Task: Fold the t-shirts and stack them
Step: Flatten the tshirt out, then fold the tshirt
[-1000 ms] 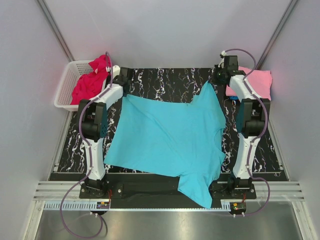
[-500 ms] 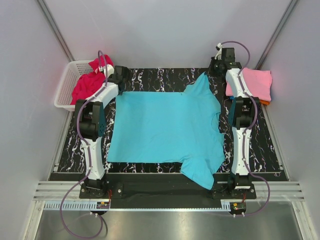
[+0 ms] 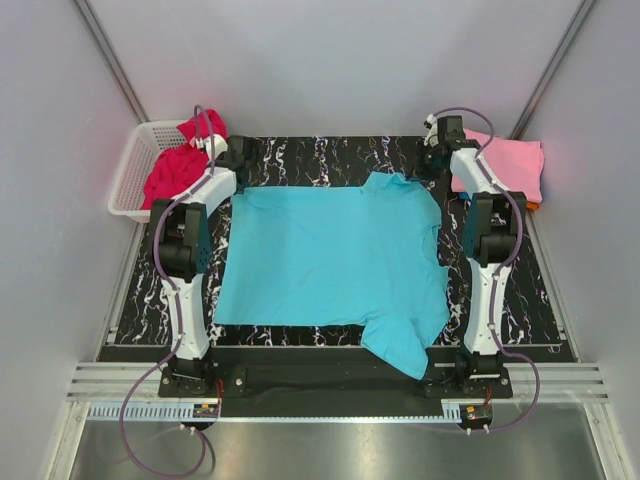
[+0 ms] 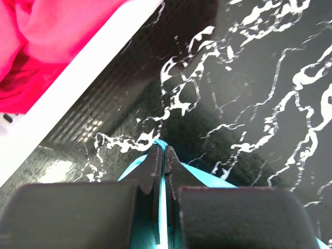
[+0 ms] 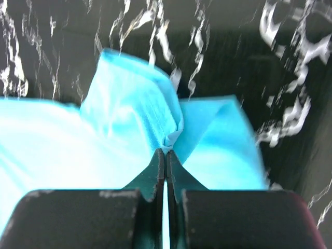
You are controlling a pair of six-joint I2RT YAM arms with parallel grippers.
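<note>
A turquoise t-shirt (image 3: 335, 260) lies spread flat across the black marbled table (image 3: 330, 155). My left gripper (image 3: 243, 160) is shut on the shirt's far left corner (image 4: 162, 142), low over the table beside the basket. My right gripper (image 3: 432, 163) is shut on the shirt's far right edge (image 5: 171, 136), where the cloth bunches into a fold. A magenta-red t-shirt (image 3: 180, 160) lies heaped in the basket. A folded light pink t-shirt (image 3: 512, 165) lies at the far right, with an orange edge under it.
A white lattice basket (image 3: 130, 170) stands at the far left, its rim close to my left gripper in the left wrist view (image 4: 78, 72). The shirt's near right sleeve (image 3: 400, 350) hangs over the table's front edge. Grey walls enclose the table.
The right gripper has moved down and the left one slightly to the left, pulling the turquoise shirt flat; its raised far right corner has dropped to the table.
</note>
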